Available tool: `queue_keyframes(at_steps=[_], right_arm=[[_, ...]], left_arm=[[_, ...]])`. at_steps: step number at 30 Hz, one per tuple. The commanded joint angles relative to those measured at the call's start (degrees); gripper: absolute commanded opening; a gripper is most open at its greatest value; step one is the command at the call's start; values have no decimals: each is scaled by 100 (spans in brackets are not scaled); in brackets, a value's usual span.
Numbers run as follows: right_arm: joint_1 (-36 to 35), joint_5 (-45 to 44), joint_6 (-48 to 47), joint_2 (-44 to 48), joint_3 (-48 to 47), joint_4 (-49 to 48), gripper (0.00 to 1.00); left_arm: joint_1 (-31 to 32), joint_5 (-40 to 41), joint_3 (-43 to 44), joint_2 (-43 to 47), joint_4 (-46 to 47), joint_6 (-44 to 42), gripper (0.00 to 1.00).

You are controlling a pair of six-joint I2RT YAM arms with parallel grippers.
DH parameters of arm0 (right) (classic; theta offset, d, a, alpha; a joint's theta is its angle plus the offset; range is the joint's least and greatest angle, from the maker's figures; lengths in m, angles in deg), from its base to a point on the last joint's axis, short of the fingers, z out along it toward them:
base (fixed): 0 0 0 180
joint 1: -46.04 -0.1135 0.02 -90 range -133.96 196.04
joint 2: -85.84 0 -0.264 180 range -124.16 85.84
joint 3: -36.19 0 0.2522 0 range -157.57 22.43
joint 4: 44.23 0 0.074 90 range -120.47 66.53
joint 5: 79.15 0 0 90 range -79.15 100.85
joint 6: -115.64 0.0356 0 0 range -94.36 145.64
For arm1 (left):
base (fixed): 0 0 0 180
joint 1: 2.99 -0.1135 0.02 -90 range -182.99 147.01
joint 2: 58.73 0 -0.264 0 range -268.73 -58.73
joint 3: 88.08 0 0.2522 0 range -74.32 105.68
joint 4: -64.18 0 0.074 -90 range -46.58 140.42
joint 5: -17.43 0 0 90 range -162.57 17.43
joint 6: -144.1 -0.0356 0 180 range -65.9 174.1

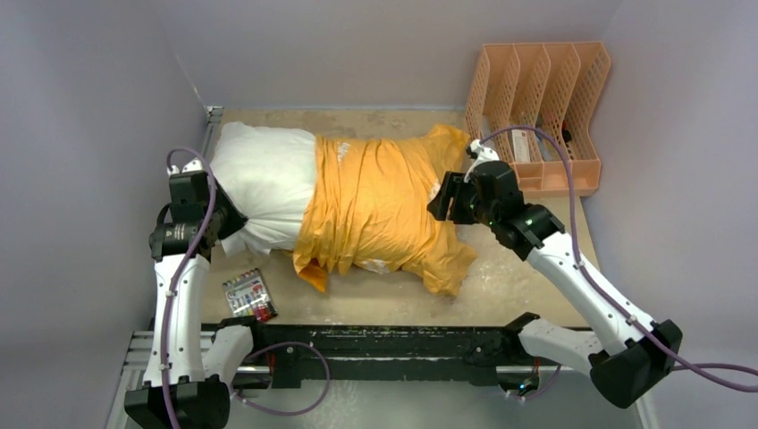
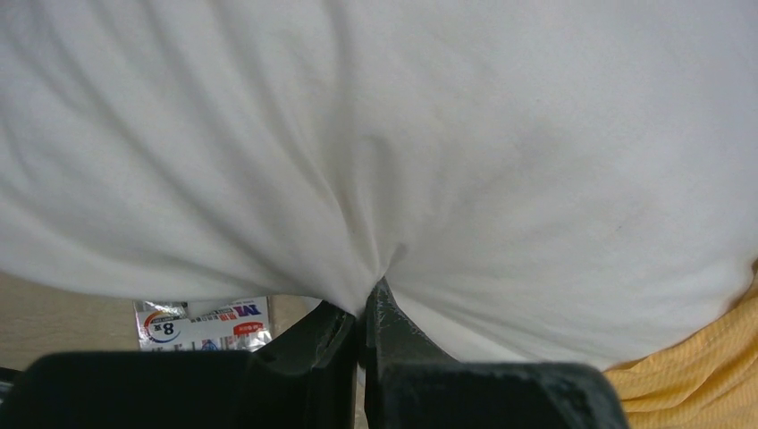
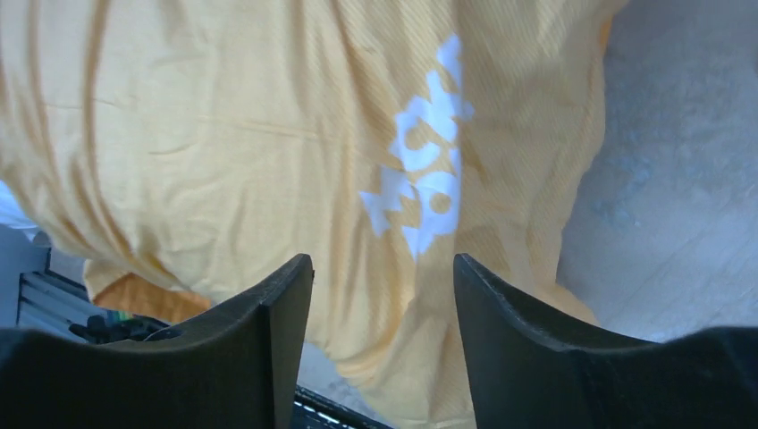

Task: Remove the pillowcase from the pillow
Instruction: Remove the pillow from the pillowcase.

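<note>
The white pillow (image 1: 265,179) lies across the table, its left end bare. The orange-yellow pillowcase (image 1: 380,201) covers its middle and right part, bunched and hanging loose at the near side. My left gripper (image 1: 217,223) is at the pillow's near left corner, shut on a pinch of white pillow fabric (image 2: 375,268). My right gripper (image 1: 444,198) hovers at the pillowcase's right end, open, with nothing between its fingers. In the right wrist view the pillowcase (image 3: 268,134) with white lettering lies below the right gripper (image 3: 383,273).
A peach file rack (image 1: 541,112) stands at the back right, close behind the right arm. A small printed packet (image 1: 248,294) lies near the front left and shows below the pillow's edge in the left wrist view. Grey walls close in both sides.
</note>
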Motion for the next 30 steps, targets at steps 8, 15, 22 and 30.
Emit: queue_keyframes(at_steps=[8, 15, 22, 30], right_arm=[[-1878, -1091, -590, -1169, -1650, 661, 71], [-2541, -2124, 120, -2348, -1546, 1163, 73], [-1978, -3658, 768, -2868, -1373, 2268, 23], [-699, -2983, 334, -784, -97, 1117, 7]], left_arm=[[-75, -54, 16, 109, 599, 137, 0], [-73, -56, 63, 203, 529, 189, 0], [-70, 542, 277, 38, 88, -13, 0], [-73, 949, 340, 45, 68, -47, 0]])
